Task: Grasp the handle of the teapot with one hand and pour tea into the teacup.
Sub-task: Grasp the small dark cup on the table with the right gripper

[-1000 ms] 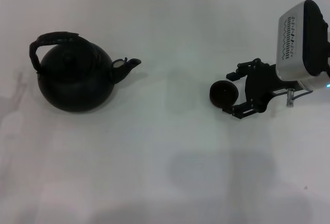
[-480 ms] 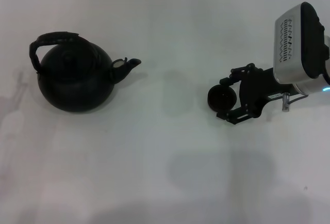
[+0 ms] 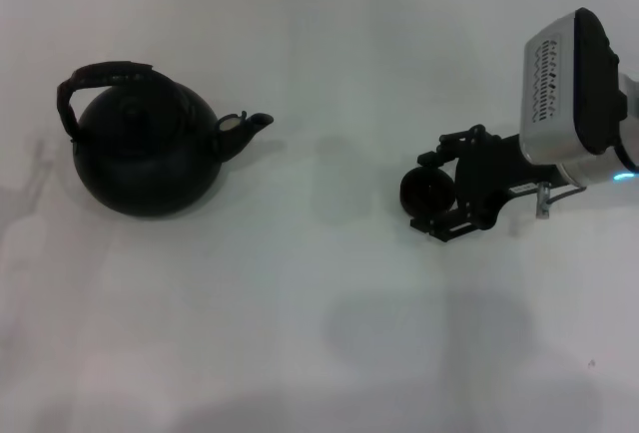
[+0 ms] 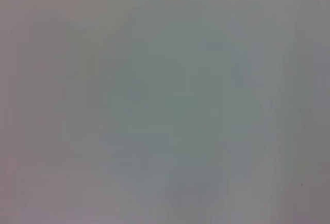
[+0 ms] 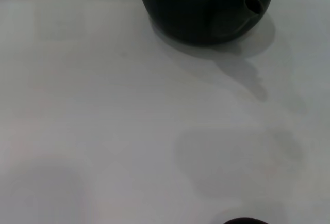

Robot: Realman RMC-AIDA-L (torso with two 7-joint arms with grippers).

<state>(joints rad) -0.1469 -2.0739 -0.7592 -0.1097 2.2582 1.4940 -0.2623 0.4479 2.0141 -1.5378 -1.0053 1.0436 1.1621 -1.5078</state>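
Observation:
The matte-black teapot (image 3: 145, 159) stands at the table's left, its spout pointing right. Its wrapped arched handle (image 3: 95, 79) loops over the knobbed lid. The tiny black teacup (image 3: 424, 191) is right of centre, between the fingers of my right gripper (image 3: 433, 194), which is open around it from the right. In the right wrist view the teapot (image 5: 206, 7) shows farther off, and the teacup's rim (image 5: 246, 221) just shows at the picture's edge. My left gripper is out of view; its wrist view shows only bare surface.
The white table (image 3: 319, 333) spreads around both things. A wide bare stretch lies between the teapot's spout and the teacup.
My right gripper has moved a little to the left and nearer me, nudging the teacup along. The teapot has not moved.

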